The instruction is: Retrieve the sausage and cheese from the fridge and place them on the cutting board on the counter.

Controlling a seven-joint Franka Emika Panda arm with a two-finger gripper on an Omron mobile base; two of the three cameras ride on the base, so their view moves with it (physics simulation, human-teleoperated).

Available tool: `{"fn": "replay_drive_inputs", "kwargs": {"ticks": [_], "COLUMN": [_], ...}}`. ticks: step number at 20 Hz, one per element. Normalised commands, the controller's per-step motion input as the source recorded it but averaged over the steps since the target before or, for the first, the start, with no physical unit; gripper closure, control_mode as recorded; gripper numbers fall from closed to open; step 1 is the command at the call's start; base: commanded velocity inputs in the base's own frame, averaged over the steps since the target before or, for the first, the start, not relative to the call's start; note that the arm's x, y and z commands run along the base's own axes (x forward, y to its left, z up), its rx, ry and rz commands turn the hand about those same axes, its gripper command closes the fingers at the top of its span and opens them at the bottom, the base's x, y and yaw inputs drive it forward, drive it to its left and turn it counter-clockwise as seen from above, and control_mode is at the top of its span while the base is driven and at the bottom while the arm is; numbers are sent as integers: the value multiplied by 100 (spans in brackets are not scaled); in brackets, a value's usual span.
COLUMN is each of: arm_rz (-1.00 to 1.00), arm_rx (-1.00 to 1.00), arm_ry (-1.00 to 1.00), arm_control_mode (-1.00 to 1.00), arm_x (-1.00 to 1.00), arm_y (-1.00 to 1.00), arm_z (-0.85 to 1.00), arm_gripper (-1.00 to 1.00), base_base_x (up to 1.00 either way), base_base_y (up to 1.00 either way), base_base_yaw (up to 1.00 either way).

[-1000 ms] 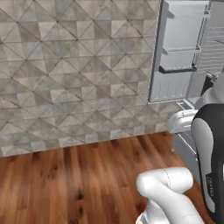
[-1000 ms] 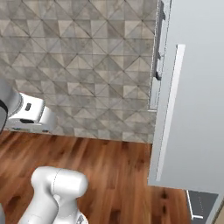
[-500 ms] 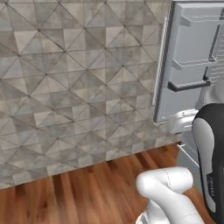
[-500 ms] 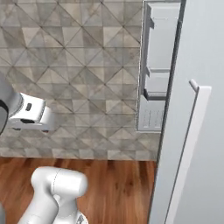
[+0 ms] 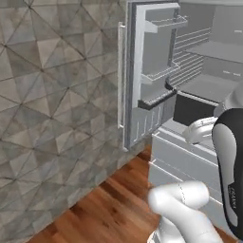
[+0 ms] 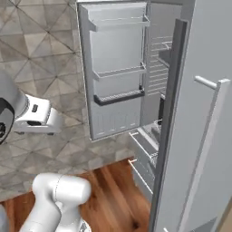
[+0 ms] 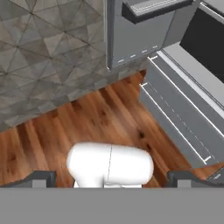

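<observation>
Left base view: the fridge (image 5: 190, 95) has its left door (image 5: 149, 71) swung wide, so you can reach the shelves.
Gripper (image 7: 111, 177): fully open, holding nothing, ready to reach in.

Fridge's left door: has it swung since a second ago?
No. The left door stands open beside the tiled wall as before; the whole view shifted, so the base drove.
</observation>
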Motion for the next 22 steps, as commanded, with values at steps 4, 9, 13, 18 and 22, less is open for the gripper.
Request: {"fn": "replay_drive_inputs", "kwargs": {"ticks": [4,9,13,18,22], "arm_rz": [0,0,0,0,0], "arm_rx": [0,0,0,0,0], "arm_ry": [0,0,0,0,0], "arm_control_mode": [100,100,100,100,100], "arm_x": [0,0,0,0,0], "arm_y": [0,0,0,0,0], "arm_z": [0,0,0,0,0], "arm_gripper": [-100,-100,-100,-100,-100], "base_base_x": [0,13,58,62,46], "base_base_y": [10,26,81,97,55], "base_base_yaw": [-98,-93,-69,-55,-56]}}
